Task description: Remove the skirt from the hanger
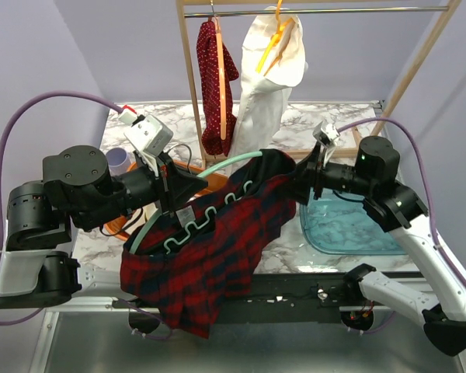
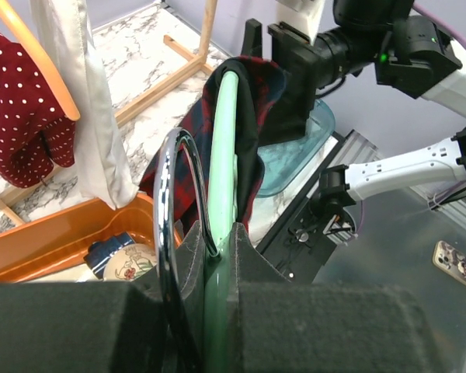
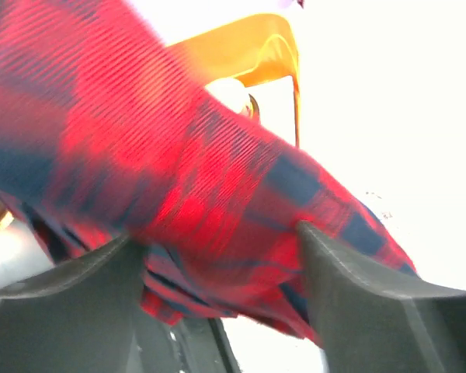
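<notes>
Right claw (image 1: 301, 181) closing on skirt, hanger (image 2: 221, 155) clamped in left claw (image 2: 206, 250)

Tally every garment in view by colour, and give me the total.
Red-and-dark plaid: 1, the skirt
Red with white dots: 1, the dotted garment
White: 1, the white garment
Total: 3

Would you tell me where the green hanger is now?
The hanger sits centre of the top view, in the left pincer, skirt draped over it.
</notes>
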Action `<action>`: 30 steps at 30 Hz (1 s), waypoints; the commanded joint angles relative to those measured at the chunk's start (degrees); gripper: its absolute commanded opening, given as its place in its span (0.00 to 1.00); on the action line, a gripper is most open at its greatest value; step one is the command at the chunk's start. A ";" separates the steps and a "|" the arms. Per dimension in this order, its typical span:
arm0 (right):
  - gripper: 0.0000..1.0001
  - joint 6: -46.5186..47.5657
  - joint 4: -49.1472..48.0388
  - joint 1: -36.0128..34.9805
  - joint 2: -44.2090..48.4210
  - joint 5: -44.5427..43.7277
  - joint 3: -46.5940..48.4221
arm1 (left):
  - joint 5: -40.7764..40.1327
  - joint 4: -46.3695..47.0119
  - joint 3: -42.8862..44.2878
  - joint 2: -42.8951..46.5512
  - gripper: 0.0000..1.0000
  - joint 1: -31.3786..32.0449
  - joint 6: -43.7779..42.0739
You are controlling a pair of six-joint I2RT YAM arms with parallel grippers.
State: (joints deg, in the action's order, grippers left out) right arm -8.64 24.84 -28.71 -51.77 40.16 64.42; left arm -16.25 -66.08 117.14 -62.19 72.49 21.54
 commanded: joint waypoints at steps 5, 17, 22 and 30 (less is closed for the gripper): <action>0.17 -1.37 -0.24 0.14 -1.14 -15.71 -0.69 | -2.99 4.21 2.74 1.46 0.00 -0.15 1.93; 0.01 -11.83 1.87 4.00 -2.11 -36.11 -6.59 | -6.60 -0.71 10.56 -0.30 0.00 -0.15 2.10; 0.01 -13.07 2.14 7.97 -2.55 -32.36 -7.73 | -8.36 1.73 11.36 1.99 0.00 -0.15 2.28; 0.01 -11.57 0.29 7.97 1.67 -13.73 -6.42 | -6.86 15.61 3.38 5.41 0.00 -0.07 0.70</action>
State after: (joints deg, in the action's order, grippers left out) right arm -23.09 23.29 -23.20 -52.07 24.21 57.23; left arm -24.67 -60.23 122.80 -62.59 72.16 22.26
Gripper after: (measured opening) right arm 0.016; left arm 0.159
